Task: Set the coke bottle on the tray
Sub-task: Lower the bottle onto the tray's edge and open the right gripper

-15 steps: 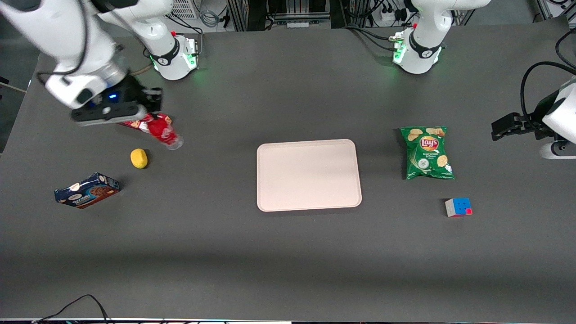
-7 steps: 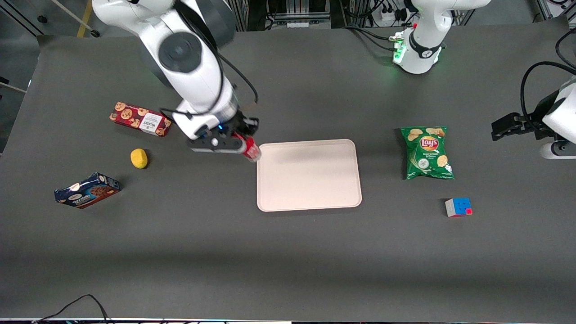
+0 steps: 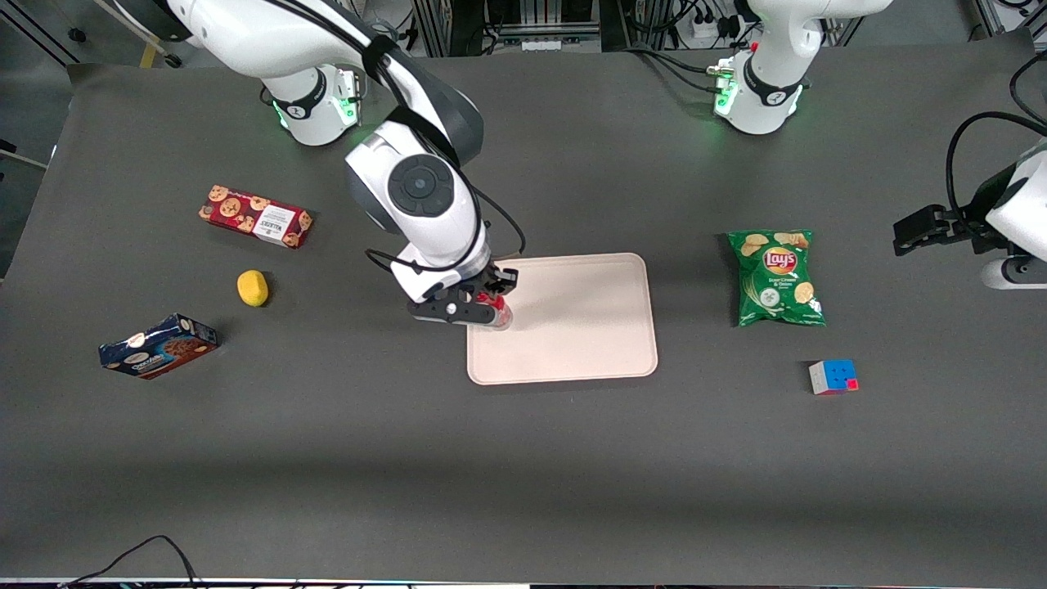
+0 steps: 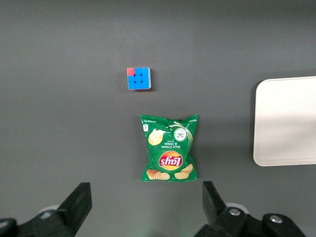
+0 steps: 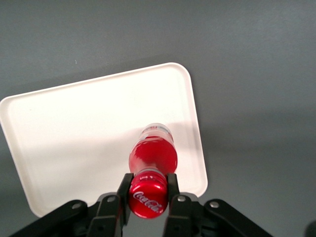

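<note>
While its jaws clamp the red cap, the gripper holds the coke bottle hanging below them over the tray. The front and right wrist views show the bottle above the tray's working-arm edge.

We see a wide dark grey table with a matte surface. Past its edge farthest from the front camera stand metal racks and tangled cables.
</note>
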`<state>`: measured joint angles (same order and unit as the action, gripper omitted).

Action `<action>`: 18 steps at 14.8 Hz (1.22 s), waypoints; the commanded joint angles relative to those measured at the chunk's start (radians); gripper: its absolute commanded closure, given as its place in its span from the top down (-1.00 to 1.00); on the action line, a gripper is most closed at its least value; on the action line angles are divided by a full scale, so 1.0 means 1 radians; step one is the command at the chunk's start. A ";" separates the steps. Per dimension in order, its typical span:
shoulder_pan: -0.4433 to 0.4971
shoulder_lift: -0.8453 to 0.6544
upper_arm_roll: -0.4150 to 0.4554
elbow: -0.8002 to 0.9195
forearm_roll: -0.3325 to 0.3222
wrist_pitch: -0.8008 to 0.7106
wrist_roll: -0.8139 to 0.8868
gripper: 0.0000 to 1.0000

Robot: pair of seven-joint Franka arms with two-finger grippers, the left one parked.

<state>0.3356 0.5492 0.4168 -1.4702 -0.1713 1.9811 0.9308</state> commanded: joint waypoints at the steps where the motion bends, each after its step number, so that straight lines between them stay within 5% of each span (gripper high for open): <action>1: 0.003 0.029 0.003 -0.007 -0.094 0.022 0.072 -1.00; 12: 0.011 0.067 0.003 -0.019 -0.143 0.048 0.121 -0.94; 15: 0.011 0.069 0.003 -0.018 -0.143 0.050 0.121 -0.54; 16: 0.011 0.071 0.003 -0.018 -0.143 0.050 0.121 -0.07; 17: 0.011 0.069 0.003 -0.018 -0.145 0.051 0.121 0.18; 18: 0.011 0.069 0.003 -0.018 -0.146 0.051 0.121 0.99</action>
<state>0.3413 0.6190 0.4160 -1.4942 -0.2824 2.0231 1.0151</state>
